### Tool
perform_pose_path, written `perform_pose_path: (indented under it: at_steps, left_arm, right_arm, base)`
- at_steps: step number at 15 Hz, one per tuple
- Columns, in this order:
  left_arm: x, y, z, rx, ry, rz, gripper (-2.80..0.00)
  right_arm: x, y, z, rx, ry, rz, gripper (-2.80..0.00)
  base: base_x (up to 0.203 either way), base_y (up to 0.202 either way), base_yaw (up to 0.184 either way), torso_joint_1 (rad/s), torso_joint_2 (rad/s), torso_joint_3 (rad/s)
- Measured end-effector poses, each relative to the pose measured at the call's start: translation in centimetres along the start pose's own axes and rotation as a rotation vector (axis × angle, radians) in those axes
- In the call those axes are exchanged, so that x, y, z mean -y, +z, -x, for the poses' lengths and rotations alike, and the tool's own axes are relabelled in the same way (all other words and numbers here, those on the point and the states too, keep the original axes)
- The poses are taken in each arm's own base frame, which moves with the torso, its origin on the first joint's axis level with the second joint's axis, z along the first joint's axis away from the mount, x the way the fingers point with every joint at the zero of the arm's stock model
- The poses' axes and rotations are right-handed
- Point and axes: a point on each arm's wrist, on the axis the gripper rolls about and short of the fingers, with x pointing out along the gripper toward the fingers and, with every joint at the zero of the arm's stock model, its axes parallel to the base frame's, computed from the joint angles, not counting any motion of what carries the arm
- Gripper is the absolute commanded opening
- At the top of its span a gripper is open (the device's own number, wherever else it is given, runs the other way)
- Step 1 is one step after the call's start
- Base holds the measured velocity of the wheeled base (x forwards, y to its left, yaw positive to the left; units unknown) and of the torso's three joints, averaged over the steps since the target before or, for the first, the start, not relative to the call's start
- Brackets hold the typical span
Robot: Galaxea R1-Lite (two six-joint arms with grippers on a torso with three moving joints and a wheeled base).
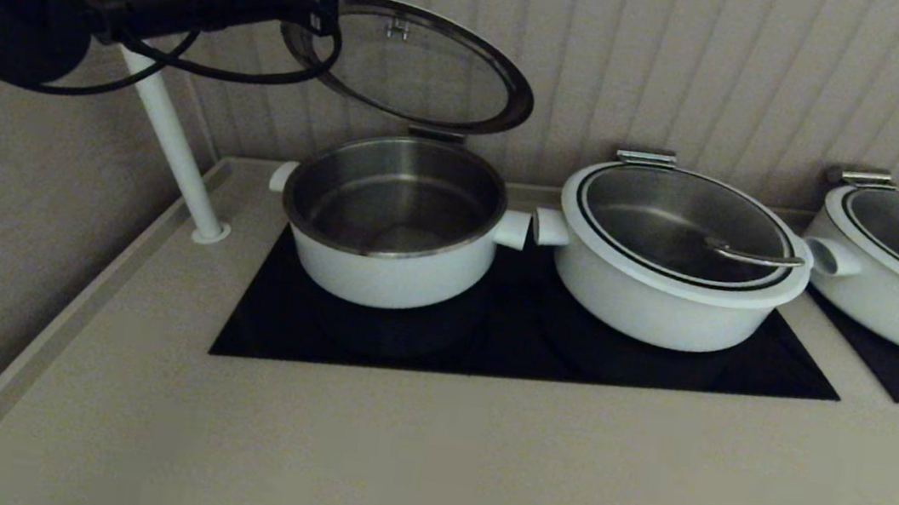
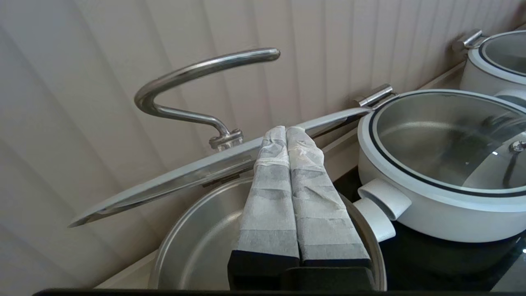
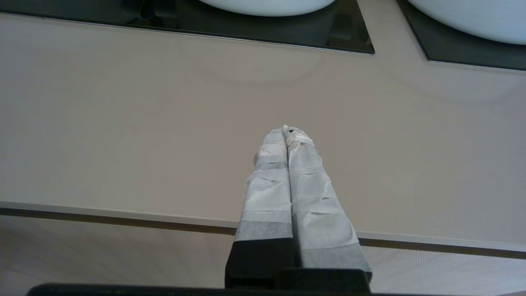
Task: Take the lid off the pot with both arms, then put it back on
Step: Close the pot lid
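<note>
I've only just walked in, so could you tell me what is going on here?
The left gripper, its jaws shut, props up the round glass lid, which stands tilted open above the white straight-sided pot on the black cooktop. The pot looks empty. The right gripper, shut and holding nothing, hangs over the beige counter. The neighbouring white pot is covered.

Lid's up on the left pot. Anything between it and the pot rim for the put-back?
Nothing visible. The lid tilts above the open pot, whose steel inside looks empty. The left gripper, fingers together, is at the lid's rim, above the pot.
</note>
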Motion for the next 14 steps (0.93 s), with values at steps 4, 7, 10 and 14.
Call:
perform_pose_path:
  at_steps: [4, 7, 10, 14]
  left_arm:
    - [-0.1, -0.4, -0.5, -0.006, -0.002, 0.0, -2.8]
    - [-0.2, -0.6, -1.0, -0.002, -0.001, -0.004, -2.8]
    - [-0.4, -0.7, -1.7, 0.008, -0.002, -0.007, -2.8]
    - [-0.5, -1.2, -2.2, 0.001, -0.003, -0.005, -2.8]
  right_arm:
    - [0.0, 0.0, 0.0, 0.0, 0.0, -0.001, -2.8]
    - [0.0, 0.0, 0.0, 0.0, 0.0, 0.0, -2.8]
    - [0.0, 0.0, 0.0, 0.0, 0.0, 0.0, -2.8]
    - [0.0, 0.0, 0.0, 0.0, 0.0, -0.001, -2.8]
  base:
    - [0.0, 0.0, 0.0, 0.0, 0.0, 0.0]
    - [0.0, 0.0, 0.0, 0.0, 0.0, 0.0]
    - [0.0, 0.0, 0.0, 0.0, 0.0, 0.0]
    - [0.0, 0.0, 0.0, 0.0, 0.0, 0.0]
